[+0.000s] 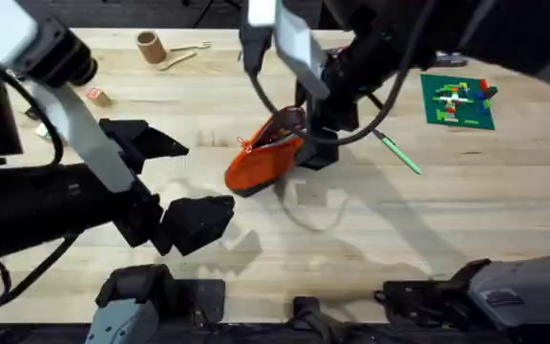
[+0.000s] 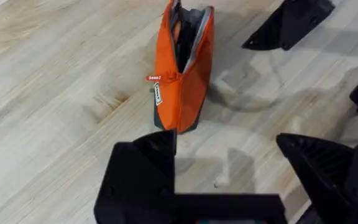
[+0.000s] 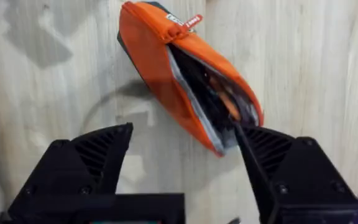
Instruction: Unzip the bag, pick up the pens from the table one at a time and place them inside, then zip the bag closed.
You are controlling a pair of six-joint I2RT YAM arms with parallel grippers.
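overhead, bag: the orange bag sits around the middle of the wooden table, zipper open, dark inside showing.
overhead, pen: a green pen lies flat on the wood just right of the bag, not touching it.
overhead, arms: the right gripper is up in the air by the bag's open far end. The left gripper hangs off to the left with its jaws spread wide, nothing in them.
overhead, other stuff: a green Lego plate at far right, a cardboard tube at the far edge.
left wrist: the bag stands on its dark underside just past the spread black fingers, small red pull sticking out of its side.
right wrist: the bag is gaping open, red pull at its closed end. The right gripper is spread wide, with one finger above the open end.
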